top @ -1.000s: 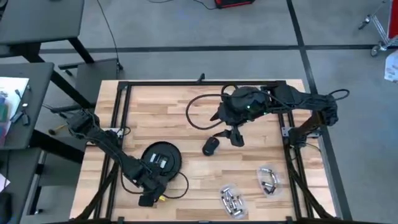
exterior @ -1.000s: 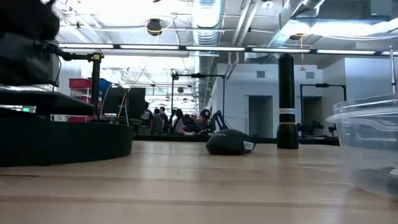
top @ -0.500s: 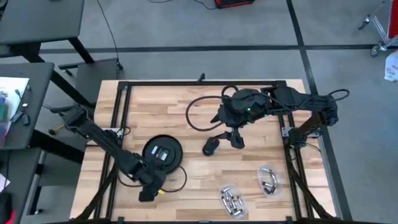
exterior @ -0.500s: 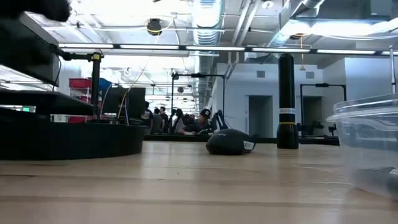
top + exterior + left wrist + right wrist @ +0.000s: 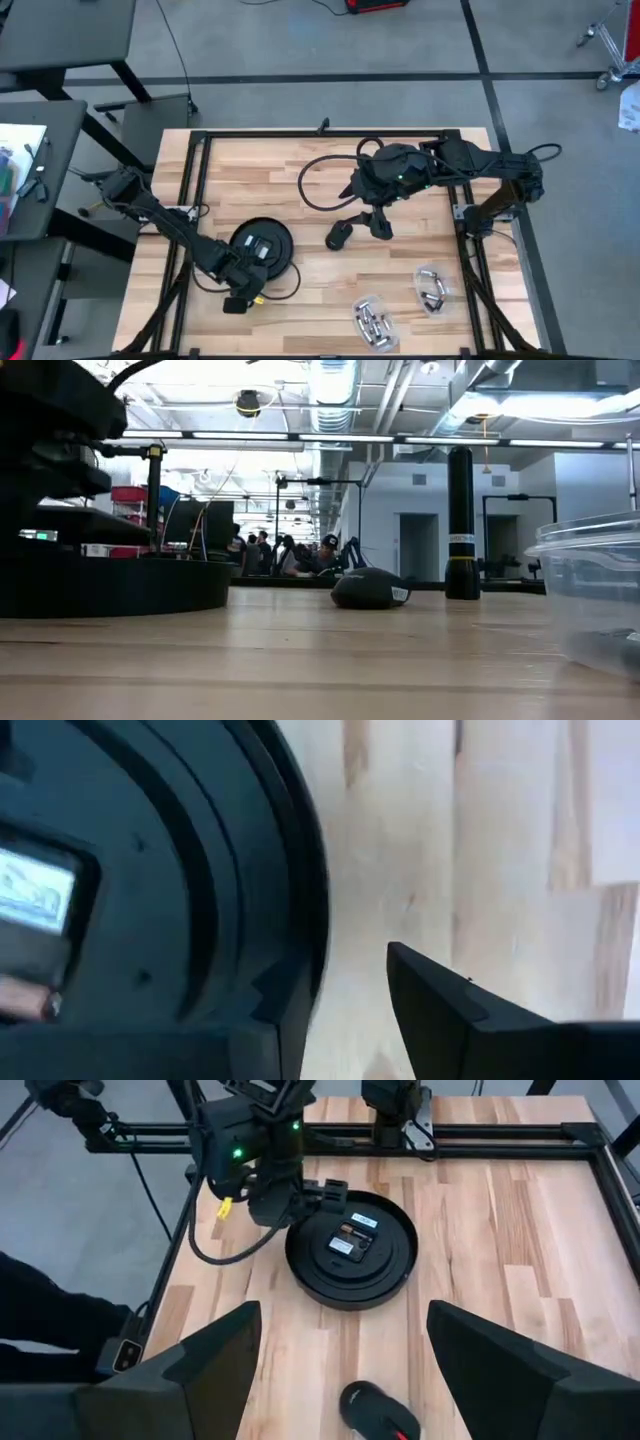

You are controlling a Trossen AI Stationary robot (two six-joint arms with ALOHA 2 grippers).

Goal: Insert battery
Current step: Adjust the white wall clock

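Observation:
A round black device (image 5: pixel 264 246) lies flat on the wooden table at the near left, with a labelled compartment (image 5: pixel 351 1240) in its top. My left gripper (image 5: pixel 243 276) is open at the device's near-left rim: in the left wrist view one finger (image 5: pixel 460 1020) stands outside the rim (image 5: pixel 305 920) over bare wood, and the other is over the device. My right gripper (image 5: pixel 373 221) hangs open above the table's middle, just right of a black mouse (image 5: pixel 338 236). Loose batteries lie in two clear tubs (image 5: pixel 372 322) (image 5: pixel 432 288) near the front edge. My left gripper has its fingers on either side of the device's rim (image 5: pixel 305 920), coming from the near-left side. The outer finger is clear of the rim, with wood showing between them. I cannot tell whether the inner finger touches the device's top.
A black cable (image 5: pixel 310 180) loops over the far middle of the table, and another (image 5: pixel 290 290) curls beside the device. In the low view a clear tub (image 5: pixel 600 600) stands close at the right. A black frame (image 5: pixel 190 200) borders the table.
The round device has slid a little toward the table's far right, then stayed put. My left gripper drew back off the device's near-left part, then came up to its rim again.

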